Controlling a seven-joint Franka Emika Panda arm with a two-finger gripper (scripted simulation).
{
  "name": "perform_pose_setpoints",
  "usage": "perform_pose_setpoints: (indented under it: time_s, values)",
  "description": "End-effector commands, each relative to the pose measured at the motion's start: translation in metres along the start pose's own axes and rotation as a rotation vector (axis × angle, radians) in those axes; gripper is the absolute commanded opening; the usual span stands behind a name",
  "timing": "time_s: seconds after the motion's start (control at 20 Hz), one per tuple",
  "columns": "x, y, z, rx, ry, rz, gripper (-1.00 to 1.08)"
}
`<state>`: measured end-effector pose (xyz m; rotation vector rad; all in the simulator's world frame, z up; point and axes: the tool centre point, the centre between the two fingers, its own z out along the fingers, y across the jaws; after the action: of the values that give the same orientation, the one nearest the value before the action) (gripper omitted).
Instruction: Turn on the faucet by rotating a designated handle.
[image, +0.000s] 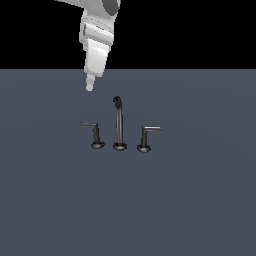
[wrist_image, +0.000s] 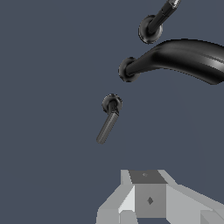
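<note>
The faucet is a small dark three-piece set on the grey floor. Its tall spout (image: 118, 125) has a hooked top and stands in the middle. The handle (image: 95, 134) with the dull-grey lever stands on the exterior view's left of the spout. The twin handle (image: 145, 137) with the brighter lever stands on the right. My gripper (image: 90, 87) hangs above and behind the dull handle, apart from it, fingers together and empty. The wrist view shows the handle (wrist_image: 108, 122), the spout (wrist_image: 183, 59), the twin (wrist_image: 152, 26) and the gripper (wrist_image: 146, 176).
A flat grey floor (image: 200, 210) spreads around the faucet set. The white arm (image: 97, 35) comes down from the top of the exterior view. Nothing else stands on the floor.
</note>
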<state>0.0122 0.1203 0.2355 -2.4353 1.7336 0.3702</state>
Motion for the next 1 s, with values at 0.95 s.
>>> perform_pose_setpoints:
  time_s: [0.95]
  values:
    - [0.028, -0.069, 0.124, 0.088, 0.241, 0.452, -1.0]
